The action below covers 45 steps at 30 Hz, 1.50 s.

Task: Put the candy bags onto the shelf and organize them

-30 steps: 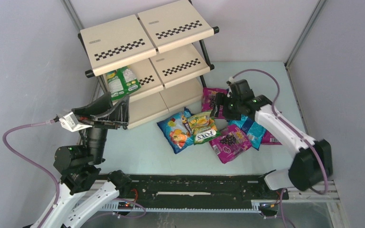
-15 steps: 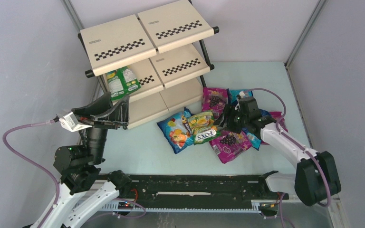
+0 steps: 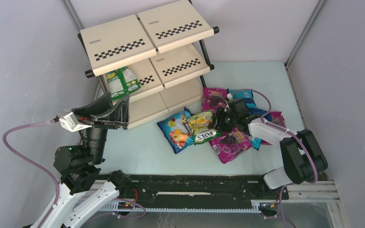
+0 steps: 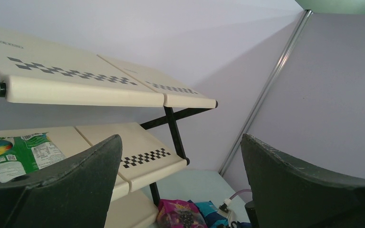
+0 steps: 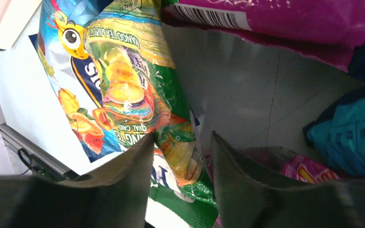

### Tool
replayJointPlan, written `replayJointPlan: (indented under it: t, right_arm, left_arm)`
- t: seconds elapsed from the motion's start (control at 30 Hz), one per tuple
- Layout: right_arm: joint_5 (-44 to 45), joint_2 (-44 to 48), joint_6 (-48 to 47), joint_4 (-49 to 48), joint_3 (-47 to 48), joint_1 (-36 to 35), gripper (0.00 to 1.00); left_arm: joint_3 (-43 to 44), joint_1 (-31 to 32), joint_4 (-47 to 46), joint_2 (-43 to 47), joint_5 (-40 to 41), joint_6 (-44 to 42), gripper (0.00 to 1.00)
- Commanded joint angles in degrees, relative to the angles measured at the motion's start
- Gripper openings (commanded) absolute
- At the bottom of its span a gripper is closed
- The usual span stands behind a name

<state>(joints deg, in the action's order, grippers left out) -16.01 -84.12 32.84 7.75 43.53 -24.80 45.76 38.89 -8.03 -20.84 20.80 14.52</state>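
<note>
The shelf [image 3: 147,35] stands at the back left. One green-yellow candy bag lies on its middle tier, and it shows in the left wrist view [image 4: 9,152]. The other bags lie piled on the table: a blue one with orange fruit [image 3: 175,130], green-yellow ones [image 3: 200,119], magenta ones [image 3: 229,142] and teal ones [image 3: 241,95]. My right gripper [image 3: 220,122] is low over the pile. In the right wrist view it [image 5: 183,137] is open, its jaws astride the edge of a green-yellow bag [image 5: 176,156]. My left gripper [image 3: 126,112] is raised, open and empty [image 4: 180,190].
Grey walls close in the table on three sides. A black rail [image 3: 195,185] runs along the near edge between the arm bases. The right arm's purple cable [image 3: 266,102] loops over the back bags. The shelf's black frame leg [image 3: 204,57] stands close to the pile.
My right arm swung down from above the back of the pile, towards the left and near side, onto the green-yellow bags. The back magenta and teal bags now show. The left arm is still.
</note>
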Motion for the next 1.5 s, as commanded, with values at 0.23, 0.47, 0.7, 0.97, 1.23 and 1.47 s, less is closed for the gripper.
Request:
replayJointPlan:
  t: [0.23, 0.47, 0.7, 0.97, 1.23, 1.47]
  right_arm:
    - [0.7, 9.1, -0.2, -4.6, -1.8, -1.9, 0.22]
    - [-3.4, 15.5, 0.3, -5.1, -2.0, -2.0, 0.06]
    - [-9.5, 15.9, 3.8, -14.2, 2.2, -4.3, 0.03]
    - [-16.8, 2.9, 11.5, -25.9, 16.6, -8.0, 0.00]
    - [-18.7, -9.3, 13.8, -29.1, 32.2, -10.0, 0.01]
    - [-16.7, -23.0, 9.5, -18.9, 50.7, -10.6, 0.03]
  left_arm:
    - [-0.8, 0.6, -1.0, -0.2, -0.1, -0.9, 1.00]
    - [-0.8, 0.6, -1.0, 0.0, -0.6, -0.9, 1.00]
    - [-0.8, 0.6, -1.0, 0.7, 0.1, -1.3, 1.00]
    - [-0.8, 0.6, -1.0, 1.4, 0.5, -1.4, 1.00]
    - [-0.9, 0.8, -1.2, 2.3, 0.4, -1.0, 1.00]
    - [-0.9, 1.8, -1.2, 3.3, 1.0, -1.6, 1.00]
